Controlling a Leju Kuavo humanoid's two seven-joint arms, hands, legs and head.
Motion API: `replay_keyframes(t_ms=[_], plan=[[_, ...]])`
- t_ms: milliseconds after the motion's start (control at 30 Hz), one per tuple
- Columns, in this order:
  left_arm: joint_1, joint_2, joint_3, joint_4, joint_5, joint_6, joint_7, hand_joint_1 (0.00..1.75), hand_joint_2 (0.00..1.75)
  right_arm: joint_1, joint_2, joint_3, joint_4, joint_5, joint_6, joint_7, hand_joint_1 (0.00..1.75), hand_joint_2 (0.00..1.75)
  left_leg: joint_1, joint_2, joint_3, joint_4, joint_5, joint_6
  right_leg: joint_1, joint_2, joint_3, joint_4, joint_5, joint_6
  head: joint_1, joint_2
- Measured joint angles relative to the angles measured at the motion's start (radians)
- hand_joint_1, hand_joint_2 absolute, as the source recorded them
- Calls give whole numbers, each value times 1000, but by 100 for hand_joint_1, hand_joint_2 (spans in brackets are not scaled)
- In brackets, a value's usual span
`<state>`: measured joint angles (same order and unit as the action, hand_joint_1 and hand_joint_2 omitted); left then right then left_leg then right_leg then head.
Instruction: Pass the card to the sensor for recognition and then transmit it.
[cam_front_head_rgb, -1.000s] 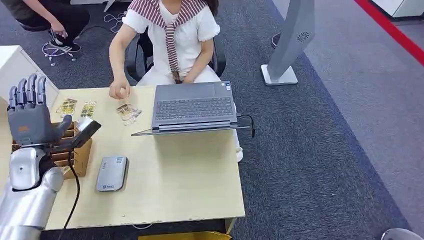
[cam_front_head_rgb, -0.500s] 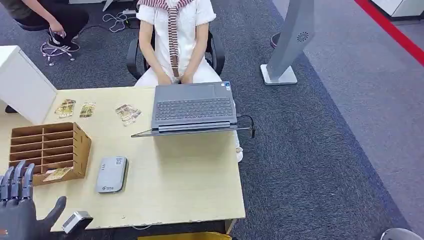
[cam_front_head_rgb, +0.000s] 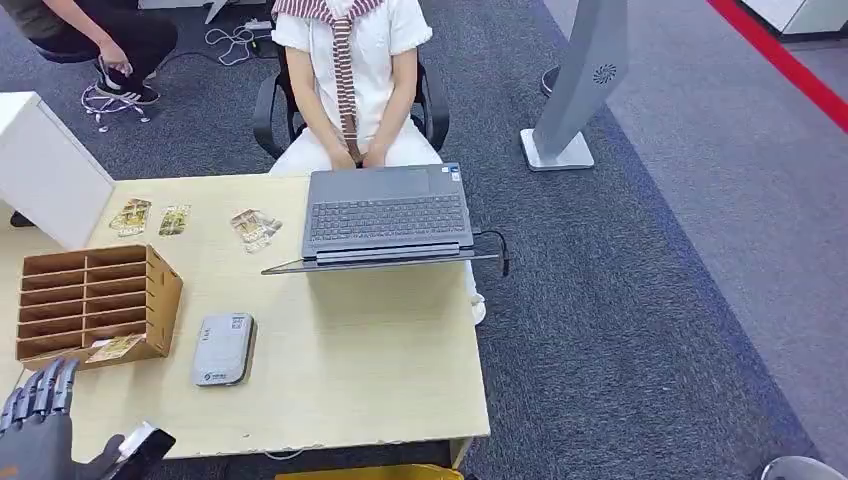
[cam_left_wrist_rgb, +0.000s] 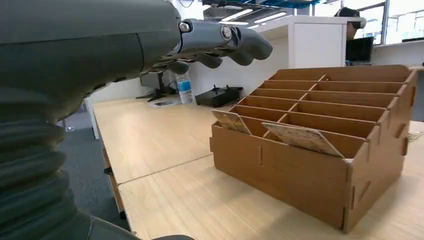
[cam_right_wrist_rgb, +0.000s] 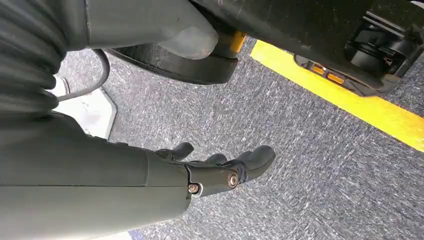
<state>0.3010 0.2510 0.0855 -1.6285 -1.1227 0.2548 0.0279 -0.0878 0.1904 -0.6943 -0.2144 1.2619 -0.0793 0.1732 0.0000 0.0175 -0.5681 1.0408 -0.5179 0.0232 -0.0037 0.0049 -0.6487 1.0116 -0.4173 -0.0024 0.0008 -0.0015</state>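
Left hand (cam_front_head_rgb: 40, 440) hovers with fingers apart and holding nothing off the desk's (cam_front_head_rgb: 380, 360) near left corner, just short of the wooden slotted card rack (cam_front_head_rgb: 95, 303) whose front slot holds a card (cam_left_wrist_rgb: 305, 138), beside the grey card reader (cam_front_head_rgb: 224, 348), while the right hand (cam_right_wrist_rgb: 220, 172) hangs loosely spread over carpet.

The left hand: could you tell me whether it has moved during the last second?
Yes. The left hand has dropped from beside the wooden organizer to the table's near edge.
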Motion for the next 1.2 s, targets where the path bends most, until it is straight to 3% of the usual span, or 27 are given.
replay_keyframes(t_ms=[300,433,733,1200], plan=[[-6,-1,8,15,3,-13,2,0,175,0,0,-1,0,0,0,0,0,175,0,0,0,0,0,0,0,0,0,0,0,0,0,0],[-130,-22,40,116,8,-6,-9,0,175,-1,0,-1,-1,25,7,-3,0,175,0,-2,0,0,0,0,0,-2,1,0,0,0,0,0],[-179,-25,40,155,2,10,-10,0,175,-1,0,-1,-1,35,8,-3,0,175,0,-2,1,0,0,0,0,-2,1,0,0,0,0,0],[-348,-24,18,273,-16,25,24,0,175,-4,0,0,-1,55,16,-3,0,175,0,-2,1,1,0,0,0,-1,1,0,1,0,0,0]])
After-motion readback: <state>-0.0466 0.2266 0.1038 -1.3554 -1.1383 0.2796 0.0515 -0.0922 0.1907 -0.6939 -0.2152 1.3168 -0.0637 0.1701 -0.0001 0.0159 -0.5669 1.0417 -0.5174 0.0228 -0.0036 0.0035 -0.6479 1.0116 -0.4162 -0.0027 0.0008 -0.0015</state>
